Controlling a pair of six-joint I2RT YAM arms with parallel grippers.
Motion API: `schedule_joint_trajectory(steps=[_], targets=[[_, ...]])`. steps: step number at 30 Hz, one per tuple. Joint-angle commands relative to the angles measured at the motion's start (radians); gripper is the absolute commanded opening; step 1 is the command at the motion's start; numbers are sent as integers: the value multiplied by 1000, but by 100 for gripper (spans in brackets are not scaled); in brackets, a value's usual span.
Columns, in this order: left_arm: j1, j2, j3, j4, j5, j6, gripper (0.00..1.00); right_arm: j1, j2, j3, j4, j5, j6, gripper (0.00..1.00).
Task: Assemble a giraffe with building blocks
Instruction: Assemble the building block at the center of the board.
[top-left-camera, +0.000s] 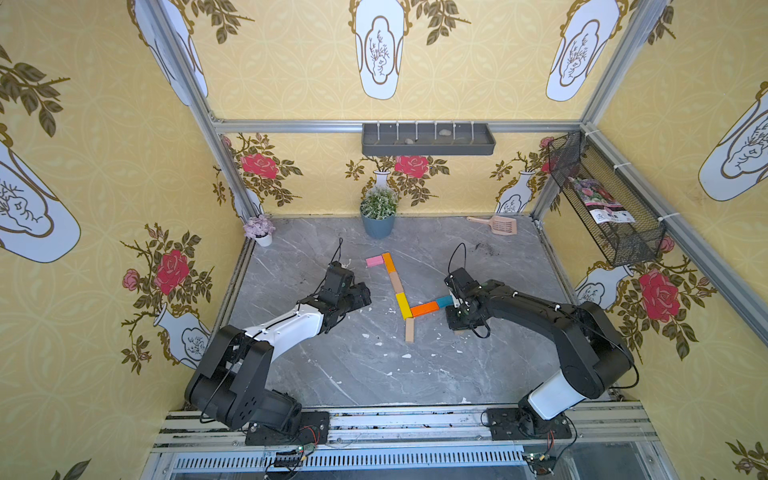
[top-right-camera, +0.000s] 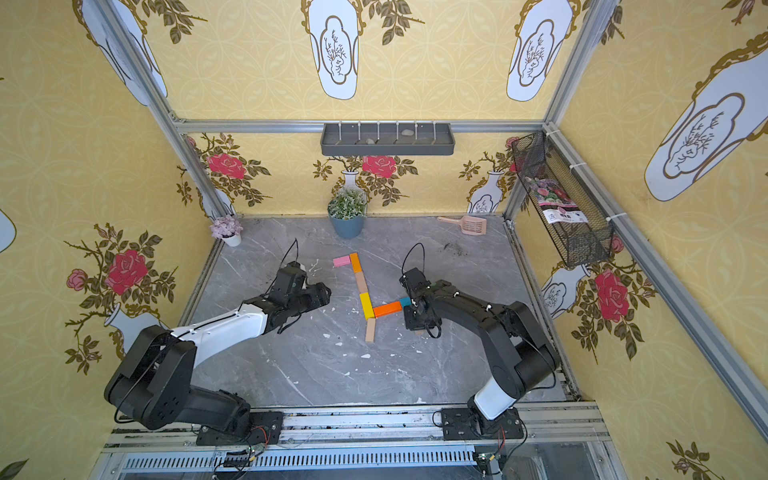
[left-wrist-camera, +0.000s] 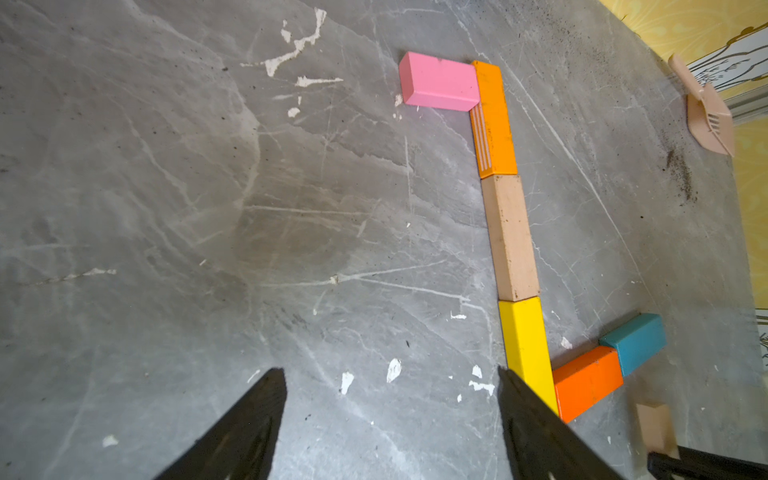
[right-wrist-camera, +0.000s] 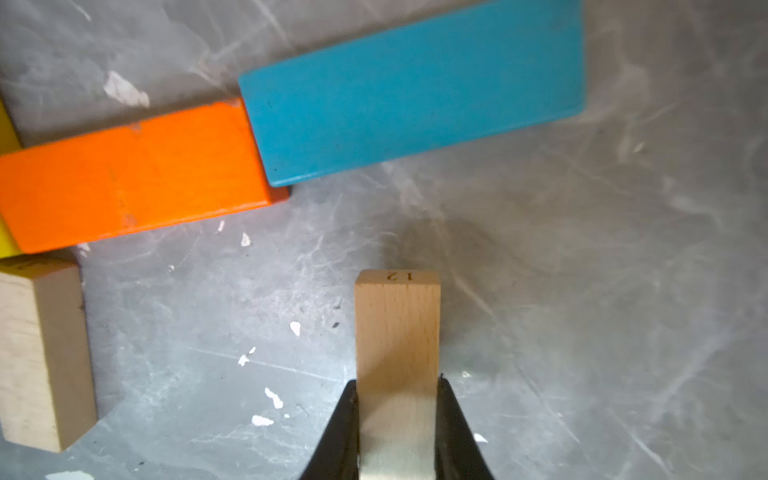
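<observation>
We count eight building blocks (left-wrist-camera: 511, 237): one pink block (top-left-camera: 375, 261), one yellow block (top-left-camera: 403, 305), one blue block (top-left-camera: 444, 301), two orange and three tan; seven lie flat on the grey table (top-left-camera: 332, 365) as the giraffe (top-right-camera: 360, 282), near the middle, between the two arms. The pink block touches the side of the upper orange block (top-left-camera: 387, 262); below it run the neck tan block (top-left-camera: 395, 282) and the yellow one, end to end; the lower orange block (top-left-camera: 424, 308) branches from the yellow block's foot toward the right arm and meets the blue block; the leg tan block (top-left-camera: 409, 329) sits under that corner. The third tan block (right-wrist-camera: 397, 332) is clamped in the narrow jaws of the right gripper (right-wrist-camera: 397, 380); its free end, marked "12", points at the blue block, apart from it, with bare table between; whether it rests on the table we cannot tell. In both top views the right wrist hides much of the blue block. The left gripper (left-wrist-camera: 390, 370) stands wide and empty over the table near the neck. By the back wall we see two potted plants, one in a blue pot (top-left-camera: 378, 226) and one in a white pot (top-left-camera: 263, 240), and one peach scoop (top-left-camera: 496, 224); one grey shelf (top-left-camera: 428, 145) and one wire basket (top-left-camera: 615, 232) hang on the walls, well apart from the blocks.
</observation>
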Motion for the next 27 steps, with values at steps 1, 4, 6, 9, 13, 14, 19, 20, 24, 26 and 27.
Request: schedule_joint_trajectory(steps=[1, 4, 6, 9, 13, 14, 19, 20, 24, 26, 27], targets=[[0, 0, -4, 21, 0, 11, 81, 2, 19, -5, 6, -40, -5, 7], [0, -5, -6, 20, -4, 10, 81, 3, 29, -14, 12, -50, 1, 7], [0, -7, -6, 20, -3, 10, 81, 2, 34, -11, 9, -41, 4, 9], [0, -7, -6, 20, -2, 10, 82, 2, 44, -4, -2, -11, 17, 30], [-1, -12, -9, 21, -5, 12, 82, 5, 16, 4, -40, 70, 68, 58], [0, -11, -9, 21, -6, 12, 82, 8, -8, 5, -51, 84, 87, 61], [0, -10, -9, 23, -6, 12, 82, 96, -190, -47, 23, 3, 231, 65], [0, -8, -9, 24, -7, 12, 82, 119, -214, -76, 86, -46, 256, 65], [0, 0, -6, 26, -2, 12, 82, 166, -232, -181, 316, -217, 369, 65], [0, 5, -5, 26, 2, 12, 82, 167, -211, -201, 354, -236, 388, 65], [0, 7, -4, 26, 5, 12, 82, 167, -198, -211, 374, -246, 389, 65]])
